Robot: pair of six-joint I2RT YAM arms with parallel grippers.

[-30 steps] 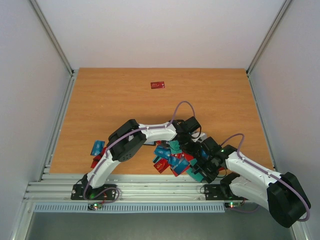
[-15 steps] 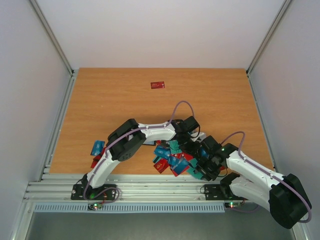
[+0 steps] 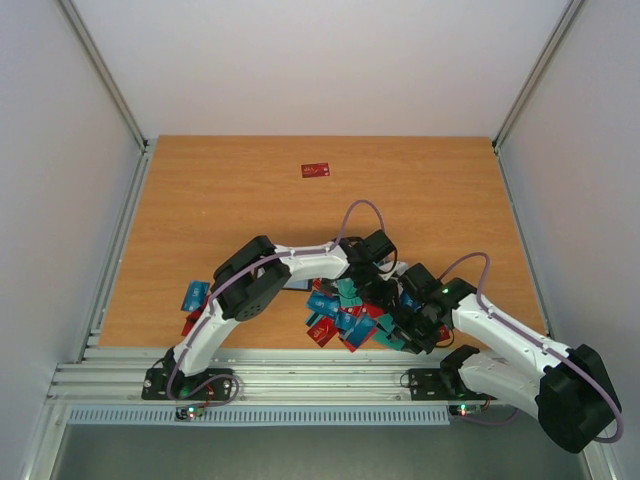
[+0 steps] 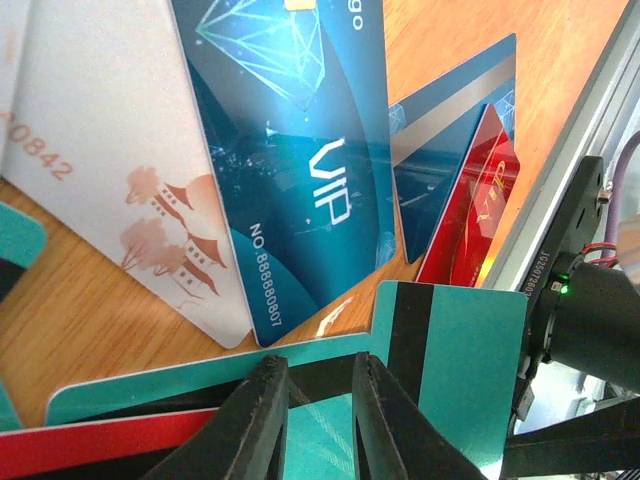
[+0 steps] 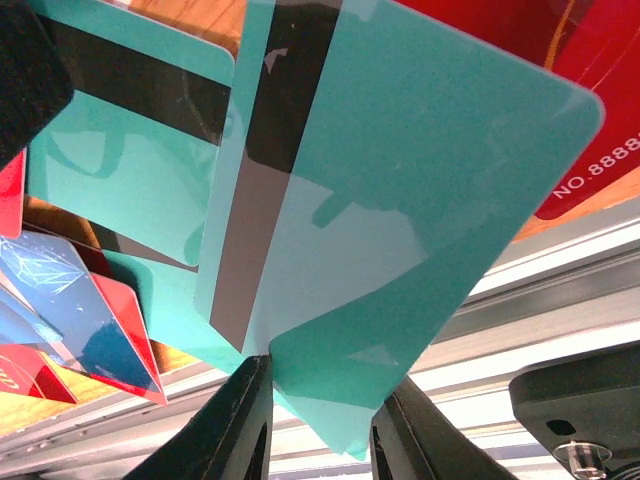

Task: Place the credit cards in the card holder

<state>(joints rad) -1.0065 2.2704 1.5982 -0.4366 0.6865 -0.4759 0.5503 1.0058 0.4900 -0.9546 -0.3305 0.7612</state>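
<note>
Several credit cards (image 3: 345, 312) in teal, blue and red lie piled near the table's front edge. My left gripper (image 3: 378, 285) is down on the pile's far side. In the left wrist view it (image 4: 312, 375) stands narrowly open over a teal card with a black stripe (image 4: 460, 350), next to a blue VIP card (image 4: 300, 150). My right gripper (image 3: 403, 328) is at the pile's right. In the right wrist view it (image 5: 318, 375) is closing on a corner of a teal card (image 5: 400, 180), which stands up from the jaws. The card holder is not visible.
A lone red card (image 3: 316, 170) lies far back on the wooden table. A few cards (image 3: 195, 298) lie at the front left beside the left arm. The metal rail (image 3: 300, 375) runs along the front edge, just in front of the right gripper. Walls stand on both sides.
My right gripper has moved a little away from the rail toward the pile, closing on the teal card. My left gripper has shifted slightly toward the pile.
</note>
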